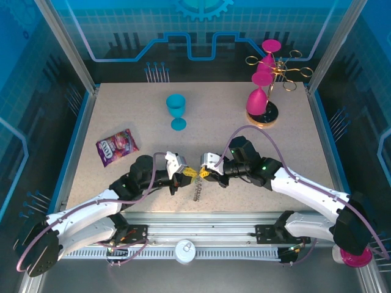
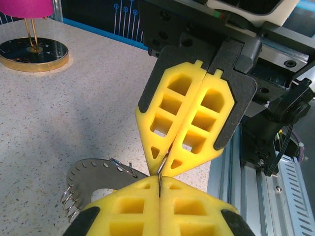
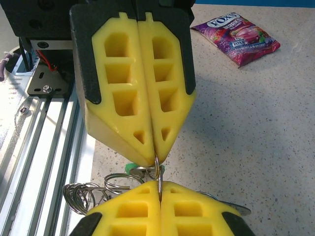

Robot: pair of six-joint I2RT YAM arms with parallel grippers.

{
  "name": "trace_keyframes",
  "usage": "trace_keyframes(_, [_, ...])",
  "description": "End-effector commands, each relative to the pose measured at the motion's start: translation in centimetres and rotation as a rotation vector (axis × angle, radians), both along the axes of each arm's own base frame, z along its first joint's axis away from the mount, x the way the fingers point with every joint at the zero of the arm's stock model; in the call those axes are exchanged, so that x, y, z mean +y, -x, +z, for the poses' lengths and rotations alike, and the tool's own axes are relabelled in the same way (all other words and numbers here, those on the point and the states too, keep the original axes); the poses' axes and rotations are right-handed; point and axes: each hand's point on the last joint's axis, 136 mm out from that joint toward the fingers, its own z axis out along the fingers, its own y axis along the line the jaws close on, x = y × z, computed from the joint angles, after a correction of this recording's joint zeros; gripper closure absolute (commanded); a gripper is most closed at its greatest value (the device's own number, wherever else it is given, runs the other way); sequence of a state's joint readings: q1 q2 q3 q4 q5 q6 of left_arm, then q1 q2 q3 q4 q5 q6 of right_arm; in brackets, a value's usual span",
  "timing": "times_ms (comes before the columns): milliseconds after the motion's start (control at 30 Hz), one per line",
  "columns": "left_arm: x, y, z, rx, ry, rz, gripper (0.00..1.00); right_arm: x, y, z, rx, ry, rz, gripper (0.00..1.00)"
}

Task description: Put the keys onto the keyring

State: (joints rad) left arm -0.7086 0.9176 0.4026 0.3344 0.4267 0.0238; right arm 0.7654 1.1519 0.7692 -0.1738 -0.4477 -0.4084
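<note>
In the top view, one crinkled purple candy bag (image 1: 116, 147) is seen at centre left on the speckled beige table (image 1: 134, 110), and one smooth blue goblet (image 1: 176, 111) is stood upright above the centre. Low in the centre, the left gripper (image 1: 188, 173) and the right gripper (image 1: 203, 174) are set tip to tip. Their four yellow, cell-patterned fingers (image 2: 197, 113) are closed in two pairs on one thin wire ring (image 3: 157, 167). The keys (image 3: 130, 168), marked by a green tag, are seen just beside that ring. The keyring (image 1: 197, 192), a dark grey frilly loop, is found just beneath the fingertips. At upper right, two glossy pink goblets (image 1: 259, 94) are seen inverted at one gold wire rack (image 1: 287, 73).
</note>
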Motion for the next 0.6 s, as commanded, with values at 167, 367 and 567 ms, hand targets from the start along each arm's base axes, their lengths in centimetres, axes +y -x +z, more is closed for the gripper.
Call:
trace_keyframes(167, [0.5, -1.0, -0.4, 0.027, 0.011, 0.066, 1.00, 0.9, 0.6, 2.3, -0.054, -0.071, 0.033, 1.00])
trace_keyframes(367, [1.0, -1.7, -0.7, 0.056, 0.015, 0.112, 1.00, 0.8, 0.7, 2.3, -0.058, -0.074, 0.036, 1.00])
trace_keyframes(567, [1.3, -2.1, -0.8, 0.082, 0.025, 0.143, 1.00, 0.8, 0.7, 2.3, -0.060, -0.075, 0.035, 1.00])
